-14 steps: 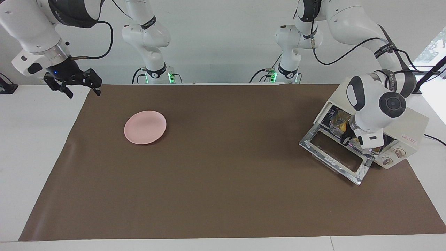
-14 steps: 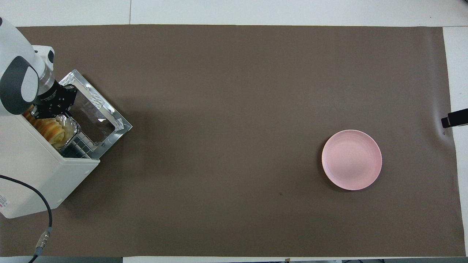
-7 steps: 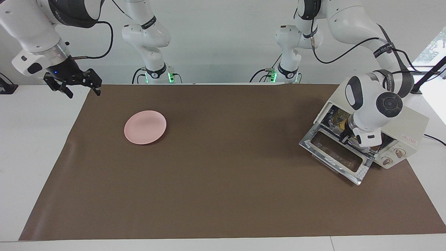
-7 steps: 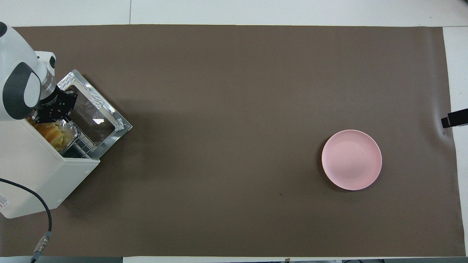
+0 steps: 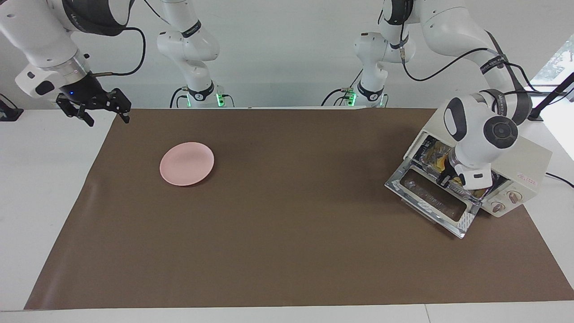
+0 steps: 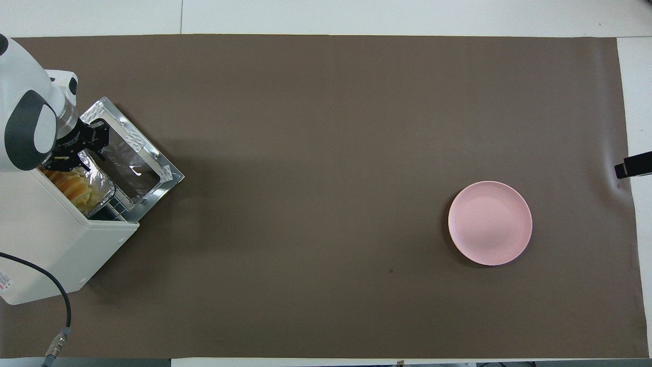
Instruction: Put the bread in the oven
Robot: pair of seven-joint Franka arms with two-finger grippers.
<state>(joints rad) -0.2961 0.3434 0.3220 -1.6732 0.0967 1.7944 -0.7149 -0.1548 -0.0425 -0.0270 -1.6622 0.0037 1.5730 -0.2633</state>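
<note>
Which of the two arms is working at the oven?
The left arm: its left gripper is at the oven's mouth, over the bread in its foil tray. The right gripper waits above the table's edge, away from the pink plate.

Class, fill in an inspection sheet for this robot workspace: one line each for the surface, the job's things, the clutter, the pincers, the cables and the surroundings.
Surface: brown mat covering a white table.
Job's things: bread in a foil tray on the rack inside the oven; oven door dropped open.
Clutter: empty pink plate toward the right arm's end.
Pincers: left pincer at the oven's mouth over the tray; whether it grips anything cannot be told. Right pincer open, waiting above the mat's corner.
Cables: black cord leaving the oven; black leads along the arms.
Surroundings: white wall; two more white robot arms before it, a window and a black stand at the right.
</note>
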